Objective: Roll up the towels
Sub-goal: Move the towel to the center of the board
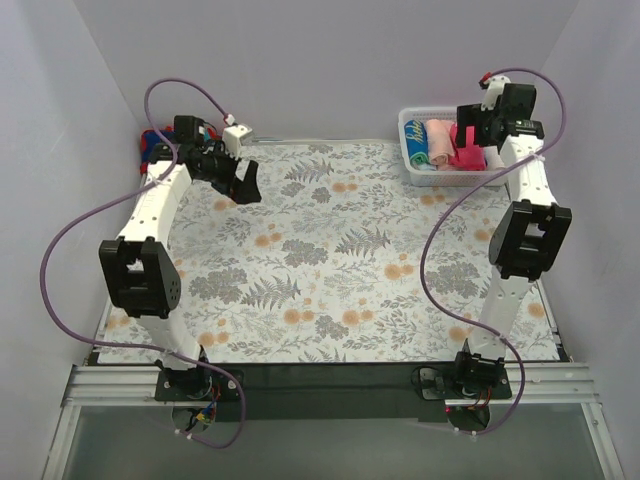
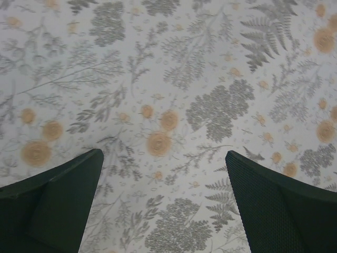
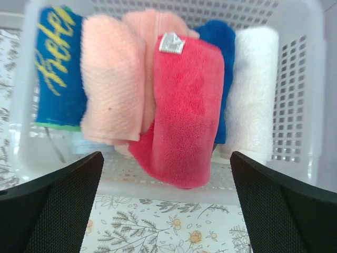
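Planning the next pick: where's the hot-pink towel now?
The hot-pink towel sits in the white basket at far right of the top view, between a peach towel and a white roll.

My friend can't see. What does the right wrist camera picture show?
A hot-pink rolled cloth towel lies inside a white slotted plastic basket, among a peach towel, a blue lettered towel and a white towel. The right gripper stands open in front, its dark fingers touching nothing.
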### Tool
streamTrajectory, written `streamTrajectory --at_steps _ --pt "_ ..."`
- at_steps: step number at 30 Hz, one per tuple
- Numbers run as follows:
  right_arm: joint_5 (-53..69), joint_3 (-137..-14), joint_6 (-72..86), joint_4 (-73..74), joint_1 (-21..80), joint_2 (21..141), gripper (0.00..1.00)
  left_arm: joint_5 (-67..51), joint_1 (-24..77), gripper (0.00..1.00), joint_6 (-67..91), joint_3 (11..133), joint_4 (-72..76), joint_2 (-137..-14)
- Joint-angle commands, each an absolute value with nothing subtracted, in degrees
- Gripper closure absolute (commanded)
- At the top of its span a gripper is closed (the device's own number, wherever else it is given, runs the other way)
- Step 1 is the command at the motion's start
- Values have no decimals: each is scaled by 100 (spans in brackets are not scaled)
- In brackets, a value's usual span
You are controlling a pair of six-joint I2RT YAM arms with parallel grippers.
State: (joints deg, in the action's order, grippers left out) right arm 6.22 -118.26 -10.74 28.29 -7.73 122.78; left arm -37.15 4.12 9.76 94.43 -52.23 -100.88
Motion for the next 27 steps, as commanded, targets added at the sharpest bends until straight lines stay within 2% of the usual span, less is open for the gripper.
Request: streamTrajectory --at_steps 1,8,16,19,22,27 --pt "826 -11786 -1142 2882 -747 11593 7 -3323 97 2 1125 10323 -5027 -10502" --pt "1344 -11339 -1633 3664 -519 10681 2 -2436 -562 2 1028 11442 -4335 -11653" --pt "1837 -10047 -2153 4657 -106 9581 2 -1514 -1054 20 1151 12954 -3473 -13340" --pt "1828 -9914 -2188 4991 -79 9449 2 -1389 -1248 25 1458 13061 -2895 -13763" --pt "1670 -9853 -2215 5299 -79 9387 2 -1022 -1362 23 1512 12955 -2251 -14018" --pt "1538 -9686 -2224 5396 -70 9220 2 -511 -1354 26 643 12902 -1601 -14562"
